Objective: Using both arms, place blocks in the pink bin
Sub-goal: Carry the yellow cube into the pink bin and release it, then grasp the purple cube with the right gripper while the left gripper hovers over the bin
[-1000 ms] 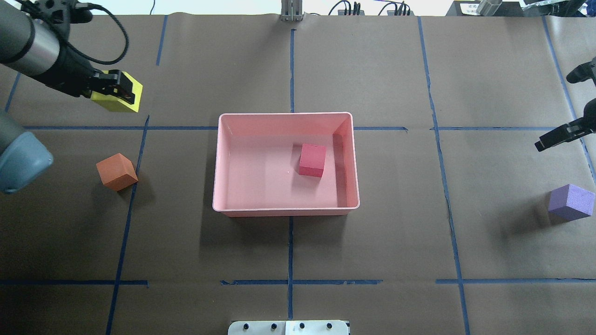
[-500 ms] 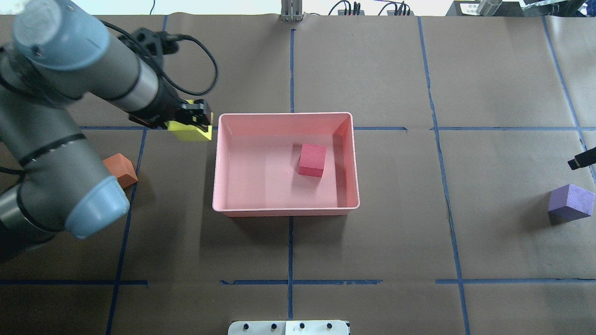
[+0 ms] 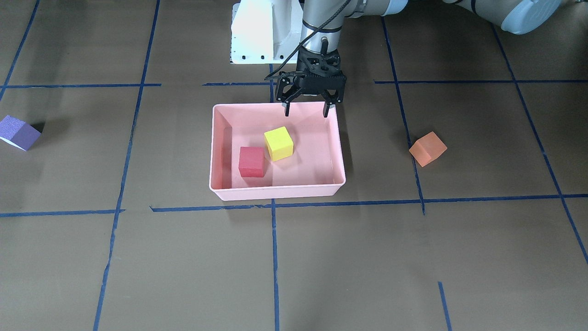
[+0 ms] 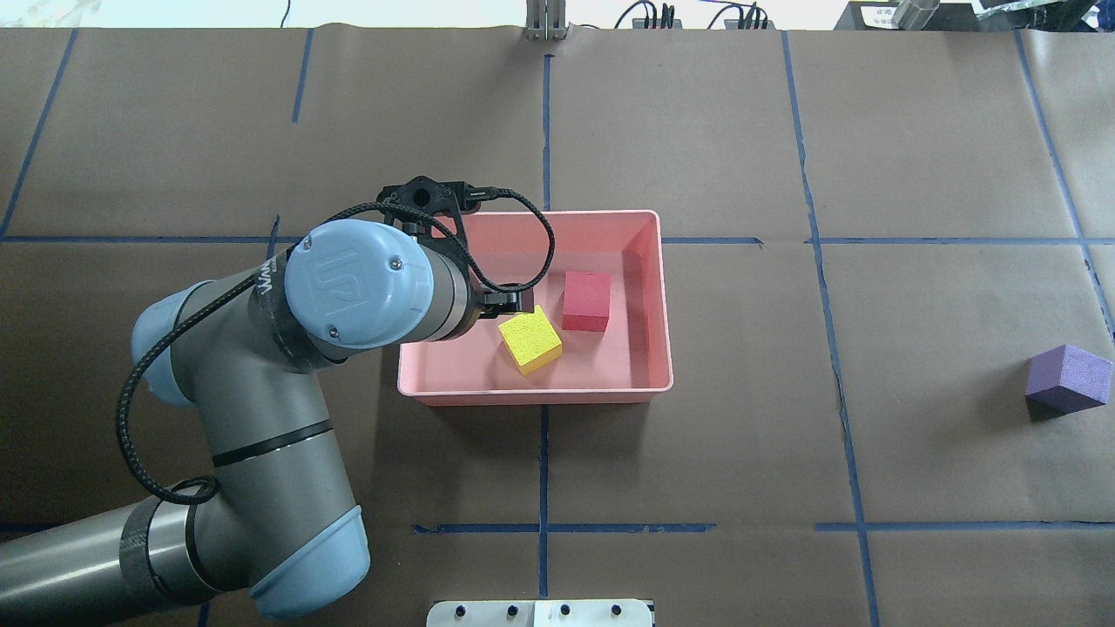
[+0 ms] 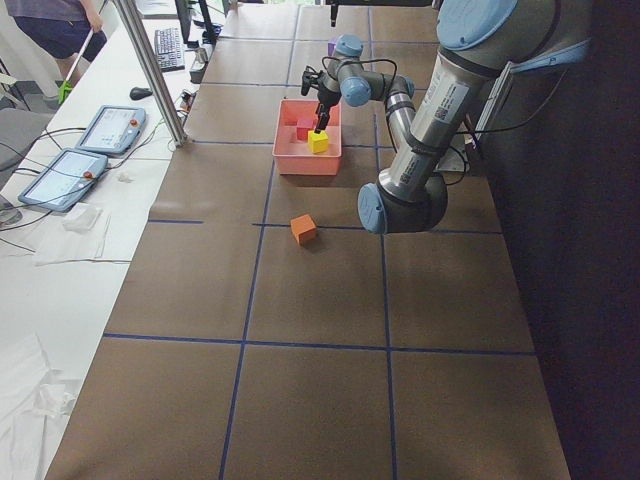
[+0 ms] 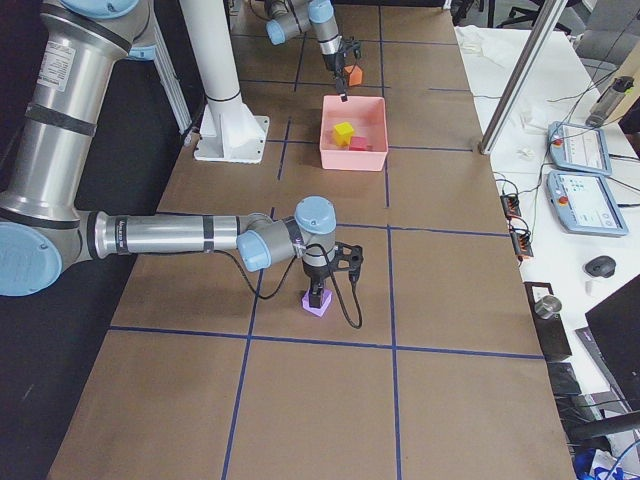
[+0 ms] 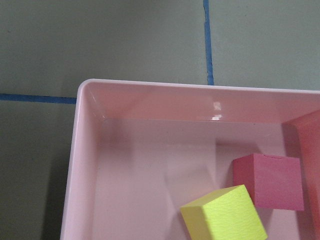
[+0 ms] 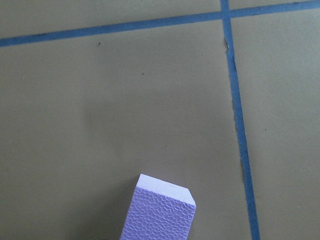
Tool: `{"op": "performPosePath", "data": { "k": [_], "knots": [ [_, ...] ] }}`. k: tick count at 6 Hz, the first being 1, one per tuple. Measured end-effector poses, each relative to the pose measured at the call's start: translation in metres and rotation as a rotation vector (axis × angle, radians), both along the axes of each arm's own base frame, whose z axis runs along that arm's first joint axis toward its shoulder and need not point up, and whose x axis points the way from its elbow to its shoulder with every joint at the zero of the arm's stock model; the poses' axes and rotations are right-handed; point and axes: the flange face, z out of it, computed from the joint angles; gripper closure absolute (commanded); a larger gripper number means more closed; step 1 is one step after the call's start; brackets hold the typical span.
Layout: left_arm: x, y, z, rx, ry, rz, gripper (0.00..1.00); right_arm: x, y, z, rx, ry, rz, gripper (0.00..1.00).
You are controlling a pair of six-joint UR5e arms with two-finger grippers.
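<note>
Count at this moment: two of four blocks in, two out.

In: the small matte red foam cube (image 4: 585, 300) and the small matte yellow foam cube (image 4: 530, 340) both lie on the floor of the shallow rectangular light-pink plastic bin (image 4: 592, 212). The yellow one is turned a little askew, just beside the red. I cannot tell whether their corners touch.

Left gripper (image 3: 306, 113): hangs over the inside of the bin, above the rim, fingers spread wide with nothing between them. The yellow cube sits clear of both tips, so this delivery looks finished.

Out: the small orange foam cube (image 3: 427, 148) rests on the brown paper-covered table (image 4: 784, 435), well apart from the bin on the robot's left. The small purple foam cube (image 4: 1068, 378) rests on the table far off on the robot's right.

Right gripper (image 6: 318, 296): seen in the right side view and, small, at the top edge of the left side view, standing directly over the purple cube, seemingly down at it. Its fingers are spread wide, holding nothing. Its wrist camera shows the cube's top at the lower edge and no fingers.

Judgement: half done. Remaining are the purple cube, probably the right arm's pick, and the orange cube, which lies on the left arm's side.
</note>
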Motion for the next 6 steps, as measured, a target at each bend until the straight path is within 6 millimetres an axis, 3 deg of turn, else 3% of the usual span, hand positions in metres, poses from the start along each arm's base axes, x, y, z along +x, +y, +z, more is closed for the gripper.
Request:
{"op": "performPosePath", "data": {
  "k": [2, 4, 6],
  "knots": [
    [0.001, 0.002, -0.001, 0.004, 0.001, -0.002, 0.0, -0.02, -0.001, 0.01, -0.033, -0.012, 0.127, 0.0],
    [0.001, 0.002, -0.001, 0.006, 0.001, -0.001, 0.0, -0.049, 0.006, 0.02, -0.045, 0.014, 0.145, 0.0],
    [0.003, 0.002, 0.0, 0.006, -0.001, -0.001, 0.0, -0.067, 0.019, 0.042, -0.058, 0.072, 0.115, 0.0]
  ]
}}
